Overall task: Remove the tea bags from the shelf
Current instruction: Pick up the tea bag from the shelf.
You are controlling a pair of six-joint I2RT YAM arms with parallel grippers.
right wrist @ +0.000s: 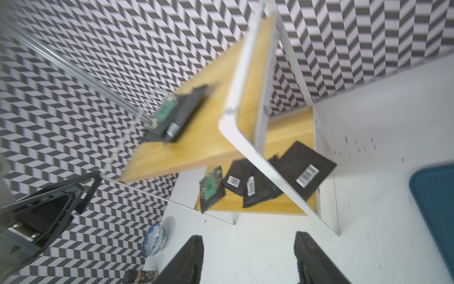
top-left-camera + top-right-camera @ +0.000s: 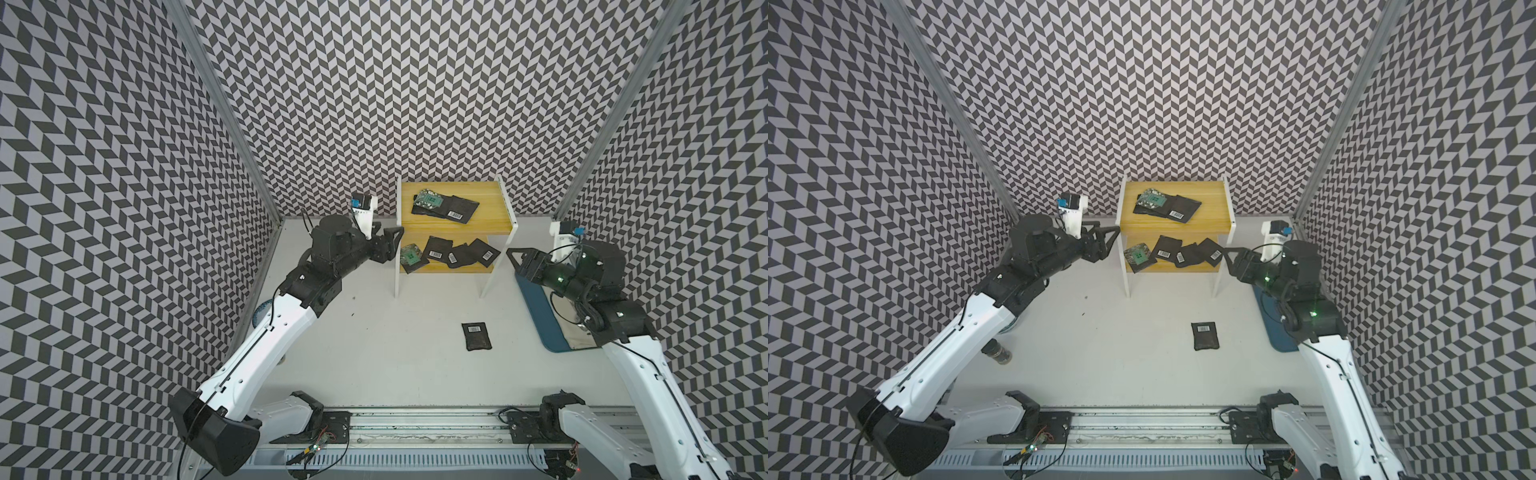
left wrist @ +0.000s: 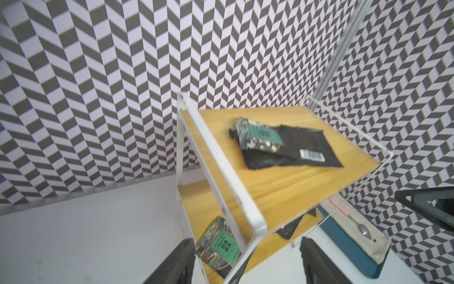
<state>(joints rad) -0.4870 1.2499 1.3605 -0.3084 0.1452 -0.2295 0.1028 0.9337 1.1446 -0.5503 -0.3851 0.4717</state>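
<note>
One tea bag [image 2: 476, 336] lay on the white surface [image 2: 395, 365], off the shelf [image 2: 397, 282]; only this part of the task looked done. A pile of tea bags [image 2: 444, 205] lay on the upper board [image 2: 415, 220] and a row of tea bags [image 2: 453, 254] on the lower board [image 2: 457, 268]. The left fingers [image 3: 177, 263] and the right fingers [image 1: 189, 255] were spread and empty, one pair close to each side of the shelf.

Top views look down; wrist views face the shelf [image 3: 282, 186] closely.
</note>
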